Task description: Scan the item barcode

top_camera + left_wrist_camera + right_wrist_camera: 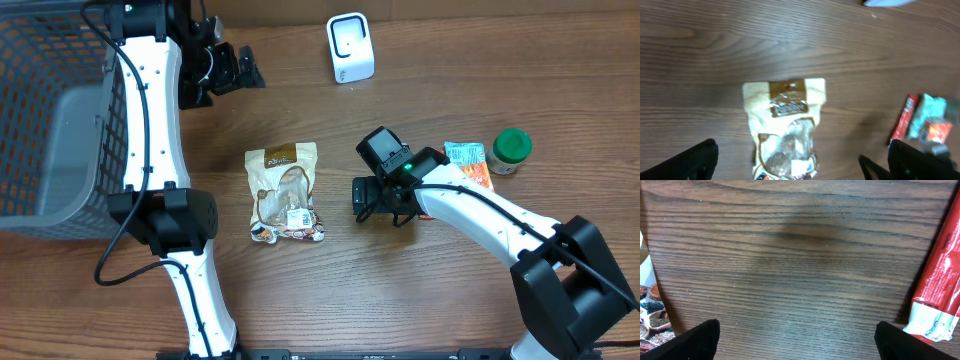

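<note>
Black fingers (695, 341) of the right pincer (800, 342) stand wide apart over bare wooden worktop (790, 255), holding nothing, with a red packet (940, 275) at the edge of its wrist view. Seen from overhead, the snack bag (285, 195) lies flat mid-worktop, just beside that pincer and between the two arms. Left pincer (248, 70), likewise spread and empty, hangs toward the back, near a grey mesh basket (50, 90). White barcode scanner (350, 48) stands at the back, well apart from the bag; a green-lidded jar (511, 148) sits next to the packet.
</note>
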`<state>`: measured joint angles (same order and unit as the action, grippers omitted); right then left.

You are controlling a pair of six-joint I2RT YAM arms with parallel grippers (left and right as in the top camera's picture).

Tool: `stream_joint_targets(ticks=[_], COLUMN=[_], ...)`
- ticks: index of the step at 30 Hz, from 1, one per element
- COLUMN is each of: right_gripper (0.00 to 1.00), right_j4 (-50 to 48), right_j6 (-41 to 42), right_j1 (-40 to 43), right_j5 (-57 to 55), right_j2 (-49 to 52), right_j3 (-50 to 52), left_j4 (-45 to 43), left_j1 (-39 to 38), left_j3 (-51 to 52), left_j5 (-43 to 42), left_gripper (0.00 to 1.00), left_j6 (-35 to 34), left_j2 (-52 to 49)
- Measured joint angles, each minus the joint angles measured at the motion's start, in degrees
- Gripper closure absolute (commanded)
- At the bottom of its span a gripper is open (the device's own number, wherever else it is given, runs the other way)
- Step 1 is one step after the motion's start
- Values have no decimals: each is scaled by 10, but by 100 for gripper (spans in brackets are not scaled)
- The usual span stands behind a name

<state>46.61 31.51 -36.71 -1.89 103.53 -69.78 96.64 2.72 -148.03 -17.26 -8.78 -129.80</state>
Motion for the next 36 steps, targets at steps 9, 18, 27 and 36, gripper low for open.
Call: stream_joint_targets(ticks=[9,18,27,36], right_gripper=[0,0,0,0], right_j4=[-1,-20,-20,-21], right_j6=[0,0,0,0], right_j1=[0,0,1,2], right_j5=[2,2,2,5], right_j2=[0,0,0,0], right_j3=[0,0,0,0], left_j4=[-1,-68,-318,-460], left_j1=[-37,-41,-42,-87], left_j3=[205,454,681,778], left_j5=[60,139,162,156], left_gripper=[0,12,68,88], left_j6=[-9,-53,-65,-65], left_j2=[209,334,301,283])
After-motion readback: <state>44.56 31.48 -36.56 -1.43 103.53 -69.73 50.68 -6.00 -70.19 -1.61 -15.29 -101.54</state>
